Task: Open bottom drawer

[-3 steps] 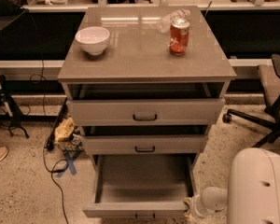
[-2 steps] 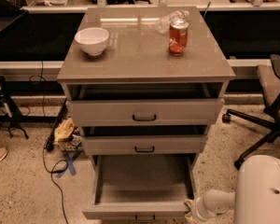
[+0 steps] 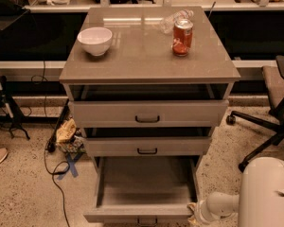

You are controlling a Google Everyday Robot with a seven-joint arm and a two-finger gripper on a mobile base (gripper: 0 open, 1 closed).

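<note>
On the counter [image 3: 146, 60] stand one white bowl [image 3: 95, 40], left, and one red soda can [image 3: 182, 37], right. Of three drawers, the bottom drawer [image 3: 144, 186] juts farthest out; one pincer [image 3: 194, 215] sits at its front right corner, grip impossible to tell

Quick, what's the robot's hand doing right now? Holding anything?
Gripper: down at the right front corner of the bottom drawer; open, shut or holding cannot be told.
</note>
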